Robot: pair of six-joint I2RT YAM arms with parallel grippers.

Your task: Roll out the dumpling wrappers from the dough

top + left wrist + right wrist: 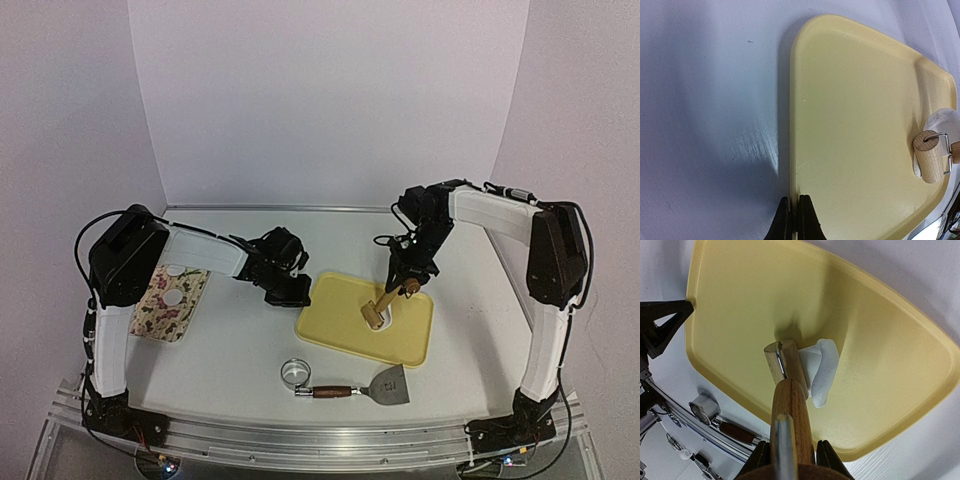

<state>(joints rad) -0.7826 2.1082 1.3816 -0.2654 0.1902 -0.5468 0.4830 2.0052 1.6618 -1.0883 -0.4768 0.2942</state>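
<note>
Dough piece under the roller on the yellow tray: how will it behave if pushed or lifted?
Probably soft and floppy: the dough is folded and creased, so likely sags when lifted. May cling to the roller resting on it. A push might slide it on the smooth tray.

Yellow tray (pixel 340 312), centre. Right gripper (pixel 407 284) holds a wooden rolling pin (pixel 376 314) upon it; left gripper (pixel 288 297) meets its nine o'clock rim. Farther toward nine o'clock, a floral mat (pixel 160 318) bears two dumpling wrappers (pixel 172 271). Ring cutter (pixel 295 373) and scraper (pixel 388 386) lie at six o'clock.
</note>
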